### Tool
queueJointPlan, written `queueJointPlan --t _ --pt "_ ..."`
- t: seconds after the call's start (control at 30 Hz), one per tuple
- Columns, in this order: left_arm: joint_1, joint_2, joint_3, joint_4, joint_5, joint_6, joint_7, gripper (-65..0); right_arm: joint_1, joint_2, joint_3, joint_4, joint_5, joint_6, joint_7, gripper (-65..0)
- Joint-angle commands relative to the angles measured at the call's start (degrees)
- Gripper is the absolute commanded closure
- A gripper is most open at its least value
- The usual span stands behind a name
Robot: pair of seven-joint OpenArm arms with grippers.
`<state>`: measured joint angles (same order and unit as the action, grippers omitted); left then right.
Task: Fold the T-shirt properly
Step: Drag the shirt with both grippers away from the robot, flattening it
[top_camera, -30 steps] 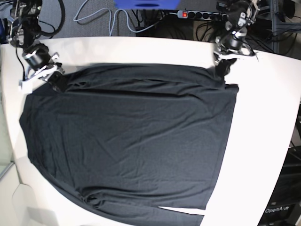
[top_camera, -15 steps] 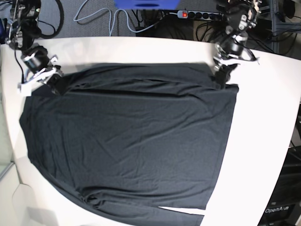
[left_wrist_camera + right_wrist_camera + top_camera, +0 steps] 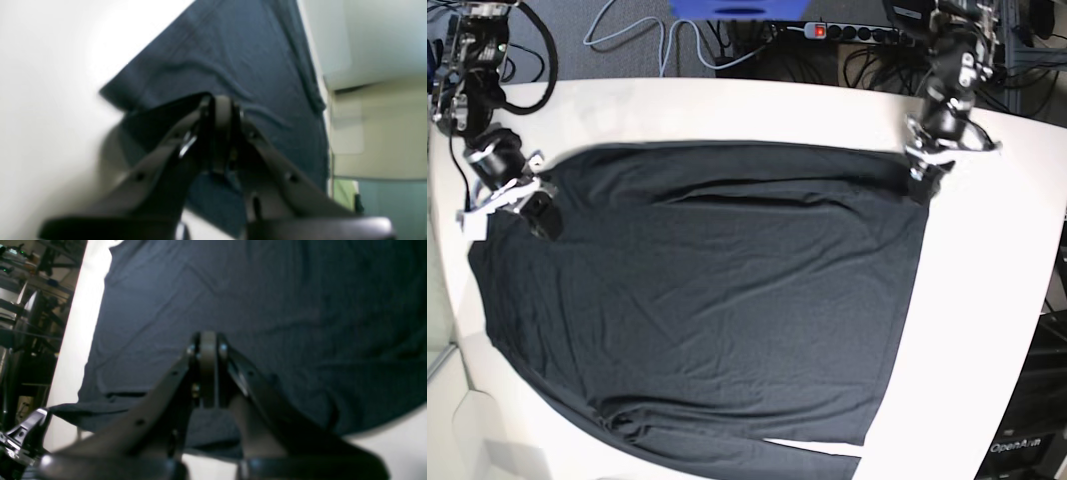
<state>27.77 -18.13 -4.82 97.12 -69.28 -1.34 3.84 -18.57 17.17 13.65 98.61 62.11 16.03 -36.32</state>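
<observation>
The T-shirt (image 3: 697,300) lies on the white table (image 3: 987,300), its far part lifted. Each arm holds one far corner. The left gripper (image 3: 924,178) is pressed together, pinching the fabric edge; the right gripper (image 3: 537,212) pinches likewise. Most of the garment extends from both grippers toward the near table edge. Its held edge runs straight between them. Judgement: the coming fold must carry that edge over the body, both arms together.
</observation>
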Motion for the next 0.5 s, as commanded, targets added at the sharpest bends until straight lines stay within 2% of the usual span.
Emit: queueJointPlan --t 0.0,0.47 --pt "-0.65 -0.46 -0.59 1.03 0.04 -1.16 -0.28 -1.6 0.50 0.90 0.46 0.86 1.50 -0.25 0.93 -1.3" --pt "-3.99 -0.11 -1.11 0.59 0.04 -1.07 0.34 -1.6 2.35 0.90 0.28 0.69 1.50 -0.25 0.93 -1.3"
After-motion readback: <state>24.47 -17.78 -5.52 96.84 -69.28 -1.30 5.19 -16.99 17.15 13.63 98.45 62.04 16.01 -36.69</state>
